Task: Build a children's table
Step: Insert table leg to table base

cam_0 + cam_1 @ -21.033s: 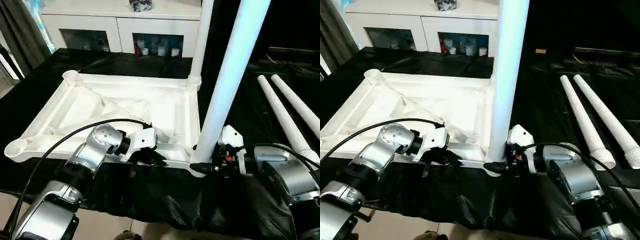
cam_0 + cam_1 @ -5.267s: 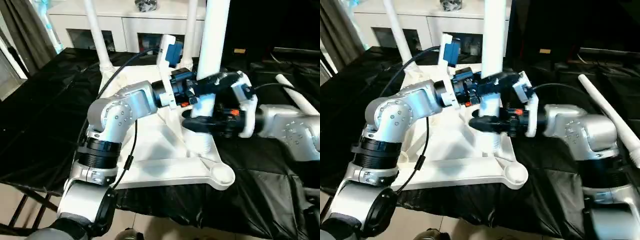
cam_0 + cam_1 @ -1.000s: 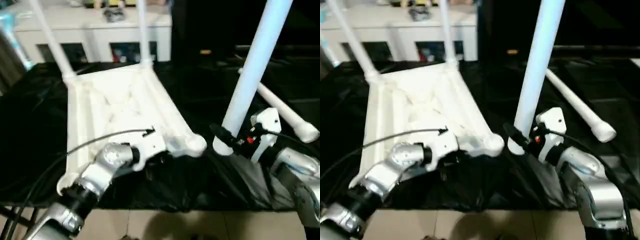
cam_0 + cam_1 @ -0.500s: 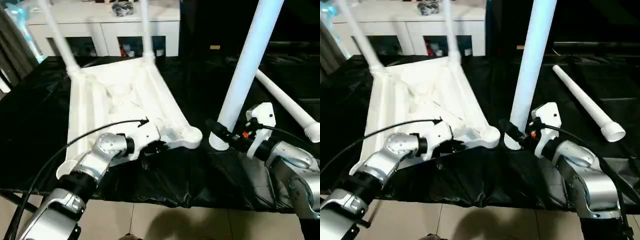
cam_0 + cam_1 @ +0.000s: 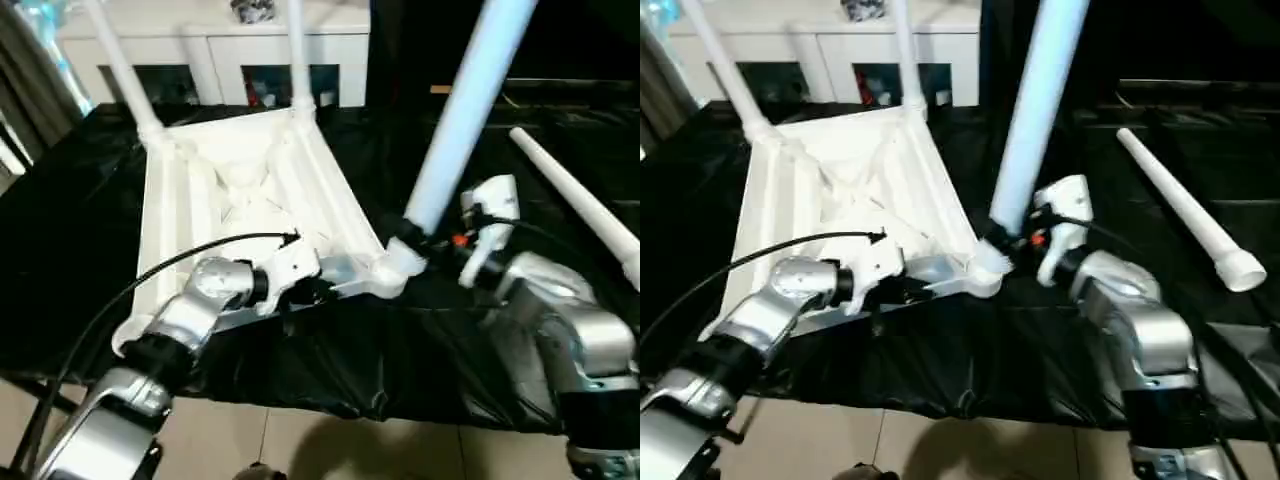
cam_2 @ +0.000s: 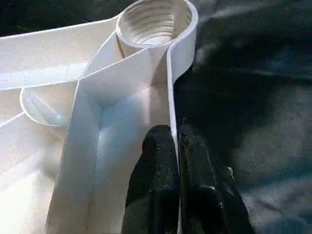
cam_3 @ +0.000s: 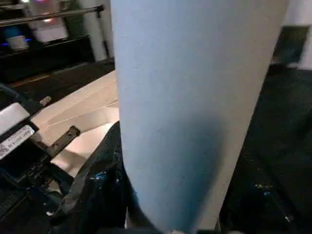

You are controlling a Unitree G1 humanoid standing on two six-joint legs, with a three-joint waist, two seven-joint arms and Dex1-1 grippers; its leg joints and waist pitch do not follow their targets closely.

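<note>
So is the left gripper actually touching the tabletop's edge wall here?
Touching. In the left wrist view the left gripper has its two fingers closed on either side of the tabletop rim wall.

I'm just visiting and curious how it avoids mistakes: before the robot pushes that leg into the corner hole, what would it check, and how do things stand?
1. Leg held: the right gripper grips the raised leg near its lower end. Ok.
2. Tabletop steadied: the left gripper pinches the tabletop rim. Ok.
3. Leg over the socket: its lower end sits at the near right corner socket. Ok.
4. Leg upright: it leans away from the tabletop. Not ok.
5. Thread engaged in the socket: cannot tell.
6. Remaining work: two far legs stand fitted; one spare leg lies on the black table. Ok.
</note>
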